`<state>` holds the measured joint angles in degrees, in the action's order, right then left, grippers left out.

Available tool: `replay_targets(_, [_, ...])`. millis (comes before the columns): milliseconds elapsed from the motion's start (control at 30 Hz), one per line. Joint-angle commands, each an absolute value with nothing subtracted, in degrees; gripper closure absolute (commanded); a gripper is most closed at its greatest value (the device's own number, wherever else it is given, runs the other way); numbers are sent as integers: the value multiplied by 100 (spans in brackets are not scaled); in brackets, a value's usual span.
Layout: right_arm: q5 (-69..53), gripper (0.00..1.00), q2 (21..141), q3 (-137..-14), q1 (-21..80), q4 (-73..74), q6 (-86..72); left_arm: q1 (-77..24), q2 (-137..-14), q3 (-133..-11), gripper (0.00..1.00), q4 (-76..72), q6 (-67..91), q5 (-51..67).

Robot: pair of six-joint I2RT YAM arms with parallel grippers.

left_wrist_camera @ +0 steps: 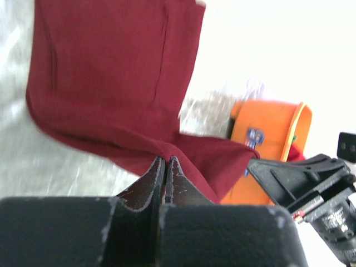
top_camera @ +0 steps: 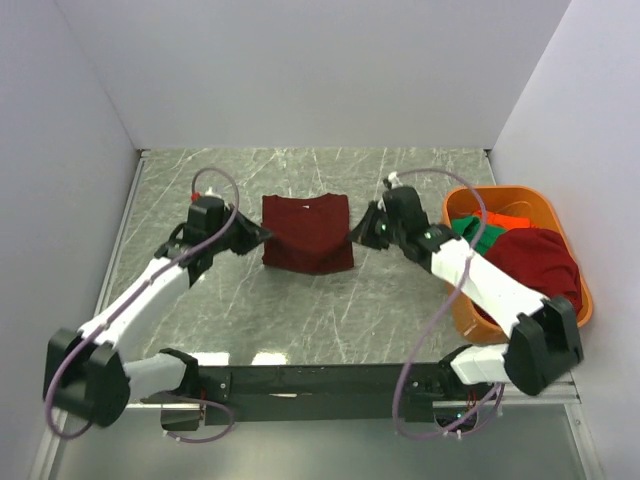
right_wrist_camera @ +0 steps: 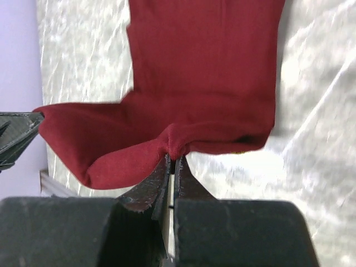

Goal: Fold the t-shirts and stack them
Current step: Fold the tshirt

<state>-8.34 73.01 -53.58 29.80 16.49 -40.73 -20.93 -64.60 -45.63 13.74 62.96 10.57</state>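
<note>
A dark maroon t-shirt (top_camera: 306, 232) lies partly folded on the marble table, collar toward the back. My left gripper (top_camera: 262, 235) is shut on its left edge, and the cloth bunches at the fingertips (left_wrist_camera: 166, 159). On the other side my right gripper (top_camera: 352, 234) is shut on the right edge, pinching a fold (right_wrist_camera: 175, 153). Both held edges are lifted well off the table. The maroon t-shirt (left_wrist_camera: 111, 78) fills the left wrist view, and the same t-shirt (right_wrist_camera: 200, 83) fills the right wrist view. Another maroon t-shirt (top_camera: 535, 262), a green one (top_camera: 468, 232) and an orange-red one (top_camera: 508, 219) sit in the basket.
The rigid orange basket (top_camera: 500, 196) stands at the table's right side beside my right arm; the basket (left_wrist_camera: 267, 133) also shows in the left wrist view. White walls close in the table at left, back and right.
</note>
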Motion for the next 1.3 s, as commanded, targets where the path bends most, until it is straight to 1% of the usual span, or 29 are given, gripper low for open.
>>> replay_targets(0, [-976, 100, 7838, -6237, 2778, 1714, -3727, -1811, -6942, -5166, 99, 888, 6117, 1353])
replay_targets(300, [-1283, 100, 9622, -7785, 2400, 1767, -3595, -1275, -8629, -6441, 99, 501, 5933, 1792])
replay_targets(467, [-1432, 100, 10360, -8462, 2198, 1749, -3595, -1047, -9788, -7109, 99, 283, 5950, 2109])
replay_targets(500, [-1467, 100, 10467, -8568, 2154, 1749, -3603, -1046, -9791, -7189, 99, 281, 5950, 2179])
replay_targets(600, [-1634, 100, 10861, -8902, 1996, 1653, -3647, -906, -10491, -7645, 99, 237, 5889, 2337])
replay_targets(733, [-1845, 100, 11416, -9421, 1811, 1565, -3656, -756, -11098, -8303, 99, 97, 5880, 2505])
replay_targets(867, [-2082, 100, 12101, -10254, 1670, 1520, -3595, -607, -11706, -8796, 99, 44, 5862, 2715])
replay_targets(933, [-2171, 100, 12567, -10624, 1635, 1573, -3534, -510, -12040, -8938, 99, -236, 5889, 2952])
replay_targets(967, [-2206, 98, 12734, -10826, 1626, 1617, -3507, -492, -12163, -9130, 99, -255, 5889, 2997])
replay_targets(1000, [-2223, 91, 13049, -11246, 1609, 1643, -3481, -466, -12277, -9210, 99, -385, 5880, 3136])
replay_targets(1033, [-2189, 86, 13217, -11467, 1591, 1809, -3437, -422, -12487, -9281, 95, -500, 5880, 3181])
replay_targets(1067, [-2180, 79, 13358, -11679, 1565, 1898, -3419, -387, -12576, -9394, 75, -544, 5897, 3208])
replay_targets(1100, [-2188, 65, 13586, -12020, 1538, 1959, -3428, -352, -12655, -9439, 65, -858, 5967, 3278])
replay_targets(1133, [-2241, 57, 13657, -12128, 1512, 1995, -3463, -265, -12752, -9431, 60, -1166, 6029, 3496])
replay_targets(1167, [-2259, 52, 13693, -12233, 1433, 1995, -3480, -203, -12770, -9439, 52, -1256, 6073, 3550])
replay_targets(1200, [-2233, 41, 13685, -12243, 1407, 2004, -3498, -89, -12744, -9457, 48, -1326, 6047, 3577])
replay_targets(1267, [-2075, 35, 13562, -12173, 1328, 2004, -3454, -18, -12587, -9387, 40, -1222, 5933, 3437])
